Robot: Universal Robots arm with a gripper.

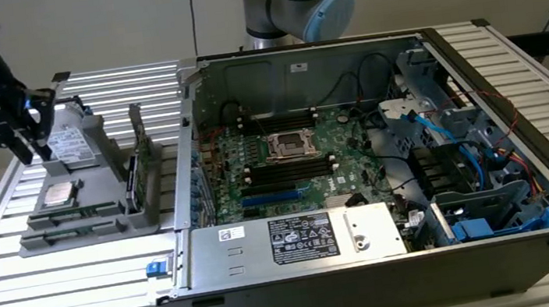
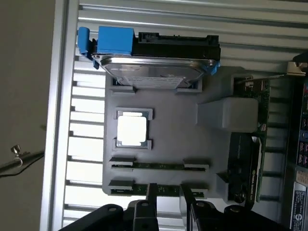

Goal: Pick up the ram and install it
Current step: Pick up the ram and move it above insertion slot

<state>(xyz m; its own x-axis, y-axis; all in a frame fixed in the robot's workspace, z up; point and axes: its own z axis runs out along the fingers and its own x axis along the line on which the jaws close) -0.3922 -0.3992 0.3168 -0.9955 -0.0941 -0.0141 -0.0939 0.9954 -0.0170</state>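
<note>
Two ram sticks stand on edge in slots at the front of a grey fixture [image 1: 105, 225]: one thin green stick [image 1: 65, 218] [image 2: 159, 166] and another [image 1: 55, 238] [image 2: 168, 190] beside it. My gripper [image 1: 31, 152] [image 2: 169, 196] hangs high over the fixture's front end on the exterior view's left, above the ram sticks. It is open, with nothing between its fingers. In the wrist view the black fingers [image 2: 152, 202] overlap the nearer stick without touching it.
The fixture also carries a square silver chip [image 1: 57, 194] [image 2: 131, 129] and an upright green card [image 1: 141, 174] [image 2: 248, 159]. The open computer case [image 1: 531, 193] fills the exterior view's right, with black motherboard slots [image 1: 287, 169] inside and cables along its far side.
</note>
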